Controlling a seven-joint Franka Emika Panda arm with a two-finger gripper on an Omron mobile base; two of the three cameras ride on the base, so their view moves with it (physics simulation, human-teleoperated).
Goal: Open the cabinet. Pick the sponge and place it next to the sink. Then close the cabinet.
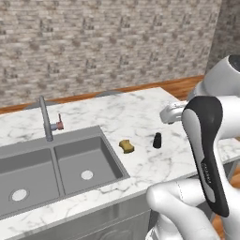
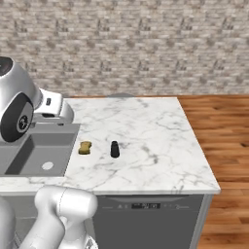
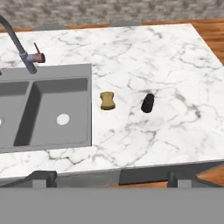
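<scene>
1. Hand view looks down from above the marble counter (image 3: 144, 52), with our two finger tips (image 3: 43, 177) rising dark and well apart at the bottom edge, so we read the gripper (image 3: 109, 178) as spread wide with nothing between its fingers.
2. Our arm fills the near right of the left base view, a white link with a dark strip folded upright; small lettering on that strip is too fine for us to read.
3. Below the counter front in the right base view we see a dark appliance panel (image 2: 146, 205) with tiny markings we cannot make out.
4. On the counter, the sponge (image 3: 107, 100) lies just beside the right rim of the sink (image 3: 48, 70), apart from it, with a small black bottle (image 3: 147, 103) near its right.
5. Farther back, the faucet (image 1: 45, 119) stands behind the basins, in front of the brick wall (image 1: 108, 42).
</scene>
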